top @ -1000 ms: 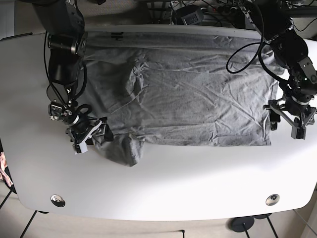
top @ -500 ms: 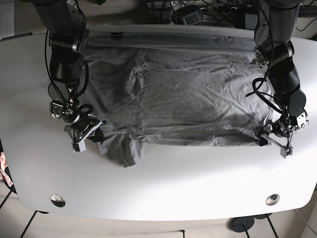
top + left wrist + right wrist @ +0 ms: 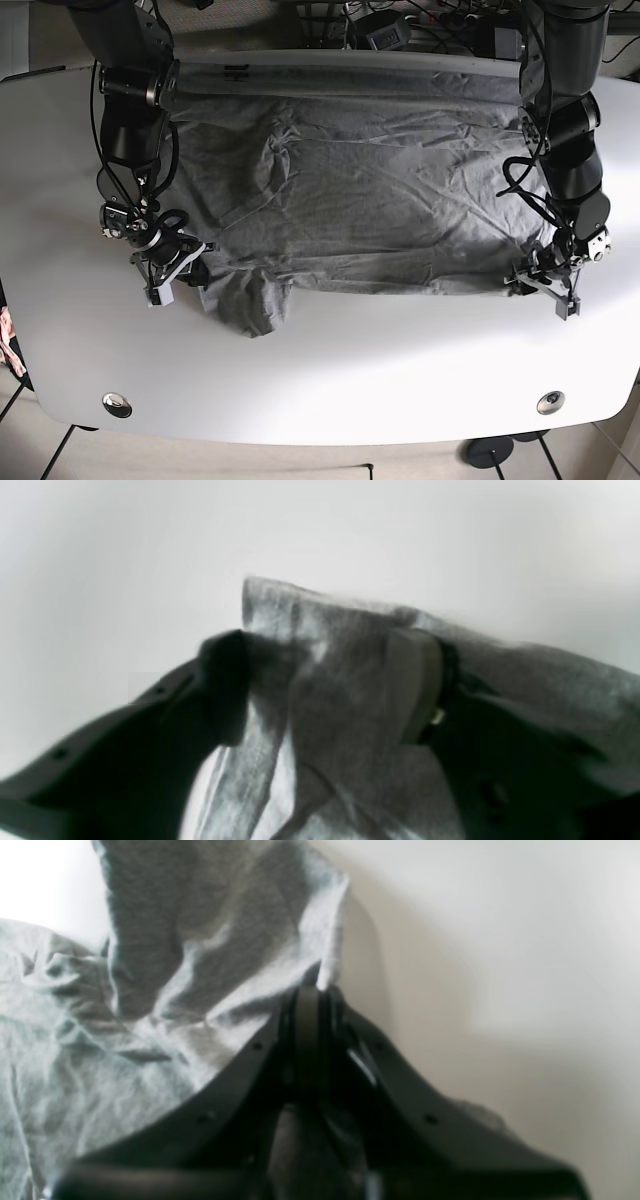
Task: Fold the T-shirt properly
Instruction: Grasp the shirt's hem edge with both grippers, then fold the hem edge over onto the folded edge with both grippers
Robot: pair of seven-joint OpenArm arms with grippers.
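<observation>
The grey T-shirt [image 3: 360, 195] lies spread flat across the back half of the white table [image 3: 330, 380], one sleeve bunched toward the front left edge. The step in hand looks like taking hold of the shirt's near edge at both ends, ready for a first fold.

The right gripper [image 3: 172, 268] sits at the front left of the cloth beside the bunched sleeve. The left gripper [image 3: 545, 283] sits at the shirt's front right corner.

From the base view alone neither grip can be judged. The wrist views settle it. The right wrist view shows the right gripper [image 3: 320, 982] clenched, its jaws pressed together with a pinch of grey cloth caught at the tips. The left wrist view shows the left gripper [image 3: 330, 680] still open around the shirt, with a corner of cloth standing up between its dark fingers [image 3: 225, 680].

The next move probably calls for the left gripper to close, then both arms to lift together and carry the near edge toward the back of the table, keeping it taut so the fold lands straight. The bunched sleeve may drag along unevenly.
</observation>
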